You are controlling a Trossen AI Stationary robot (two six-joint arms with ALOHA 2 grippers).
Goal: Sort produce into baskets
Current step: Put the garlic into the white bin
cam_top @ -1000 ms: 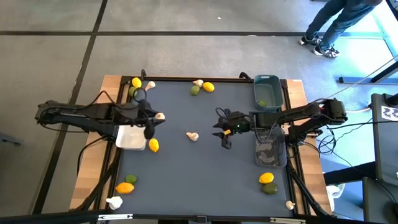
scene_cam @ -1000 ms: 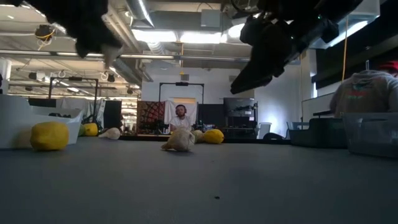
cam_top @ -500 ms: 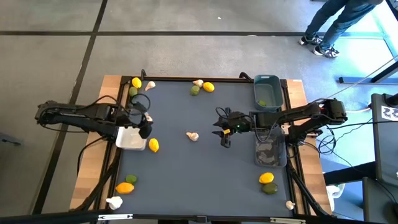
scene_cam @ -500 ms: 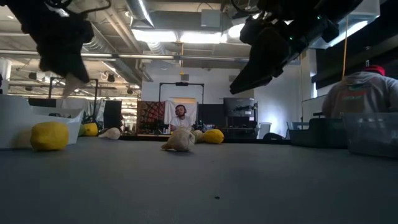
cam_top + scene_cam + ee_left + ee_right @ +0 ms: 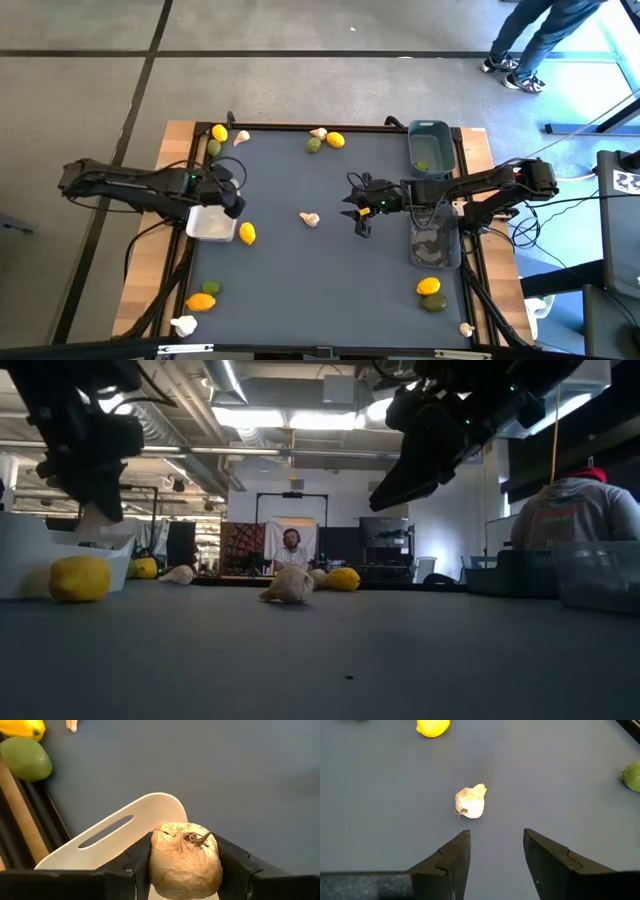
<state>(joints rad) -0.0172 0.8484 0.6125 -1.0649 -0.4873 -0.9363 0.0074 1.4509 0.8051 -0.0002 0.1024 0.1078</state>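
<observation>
Overhead, the left gripper (image 5: pixel 231 203) hangs over the far rim of the white basket (image 5: pixel 208 224) at the table's left side, while the right gripper (image 5: pixel 362 224) waits above the mat's middle, near a loose garlic bulb (image 5: pixel 310 218). A lemon (image 5: pixel 247 234) lies just beside the white basket; other lemons, limes and garlic sit along the far edge and in the near corners. The blue-grey basket (image 5: pixel 430 146) and the dark grey basket (image 5: pixel 434 243) stand on the right.

At table height, the left gripper (image 5: pixel 93 510) hovers just above the white basket (image 5: pixel 30 565), with pale garlic showing at its tips. The right gripper (image 5: pixel 400 485) hangs well clear of the mat.

Through the left wrist camera, the fingers (image 5: pixel 131 862) are clamped on a held garlic bulb (image 5: pixel 185 860), pressing its broad sides, root tuft facing up, over the white basket's rim (image 5: pixel 120 827). Garlic is probably light, firm inside, with papery skin that may flake, so a gentle side grip suits it.

Through the right wrist camera, the fingers (image 5: pixel 452 855) stand apart and empty, with the loose garlic bulb (image 5: pixel 469 803) just ahead between them.
</observation>
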